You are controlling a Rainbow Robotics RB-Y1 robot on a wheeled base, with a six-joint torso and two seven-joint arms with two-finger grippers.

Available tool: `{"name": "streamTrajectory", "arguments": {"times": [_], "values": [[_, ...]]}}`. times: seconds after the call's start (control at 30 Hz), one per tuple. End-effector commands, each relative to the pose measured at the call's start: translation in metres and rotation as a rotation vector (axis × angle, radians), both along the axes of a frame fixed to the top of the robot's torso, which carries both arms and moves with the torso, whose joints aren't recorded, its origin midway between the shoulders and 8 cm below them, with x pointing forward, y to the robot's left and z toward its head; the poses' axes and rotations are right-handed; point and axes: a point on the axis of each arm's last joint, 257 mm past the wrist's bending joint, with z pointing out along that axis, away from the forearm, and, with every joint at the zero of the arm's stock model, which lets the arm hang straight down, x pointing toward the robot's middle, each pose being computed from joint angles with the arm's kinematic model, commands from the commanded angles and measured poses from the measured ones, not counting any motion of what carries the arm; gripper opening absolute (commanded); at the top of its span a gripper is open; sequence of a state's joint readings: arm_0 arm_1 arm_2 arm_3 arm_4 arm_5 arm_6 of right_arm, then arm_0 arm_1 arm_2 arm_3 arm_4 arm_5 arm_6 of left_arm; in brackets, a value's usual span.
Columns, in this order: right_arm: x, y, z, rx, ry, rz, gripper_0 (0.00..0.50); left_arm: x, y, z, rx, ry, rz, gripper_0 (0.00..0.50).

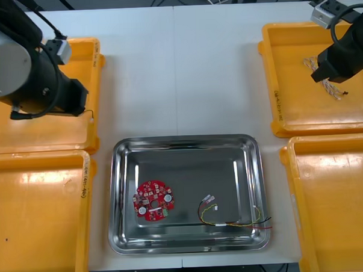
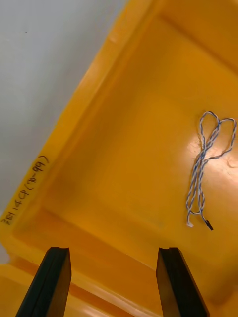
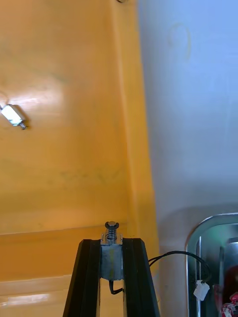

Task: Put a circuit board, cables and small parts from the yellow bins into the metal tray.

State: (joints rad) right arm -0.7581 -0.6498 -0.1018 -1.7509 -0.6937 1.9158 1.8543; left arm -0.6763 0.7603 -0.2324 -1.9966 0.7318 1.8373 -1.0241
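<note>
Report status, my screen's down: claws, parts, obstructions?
Left claw shut on small metal part, over far left bin. Right claw open above blue and white cable. Tray holds circuit board, red and yellow cable. Nothing blocks the tray.

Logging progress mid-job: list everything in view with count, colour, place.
Yellow bins: 4, yellow, two each side of table.
Metal tray: 1, shiny, between bins.
Circuit board: 1, red, in tray.
Red and yellow cable: 1, in tray beside board.
Blue and white cable: 1, twisted, far right bin.
Small metal parts: 2, silver; one loose in far left bin, one held.
Left end effector: 1, black, shut on small metal part over far left bin.
Right end effector: 1, black, open over far right bin.
</note>
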Motion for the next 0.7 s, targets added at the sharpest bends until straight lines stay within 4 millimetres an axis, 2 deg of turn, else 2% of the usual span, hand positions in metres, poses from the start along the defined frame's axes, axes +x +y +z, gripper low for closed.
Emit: {"name": "streamTrajectory", "arguments": {"times": [0.03,0.4,0.7], "values": [[0.015,-0.025,0.039,-0.035,-0.062,-0.040,0.500,-0.004,-0.047,0.001,-0.037,-0.028,-0.020,0.001],[0.023,-0.056,0.041,-0.025,-0.044,-0.128,0.500,-0.020,-0.112,-0.035,-0.105,-0.019,0.019,0.000],[0.029,-0.076,0.039,-0.004,-0.009,-0.202,0.500,-0.036,-0.146,-0.063,-0.141,0.006,0.055,0.000]]}}
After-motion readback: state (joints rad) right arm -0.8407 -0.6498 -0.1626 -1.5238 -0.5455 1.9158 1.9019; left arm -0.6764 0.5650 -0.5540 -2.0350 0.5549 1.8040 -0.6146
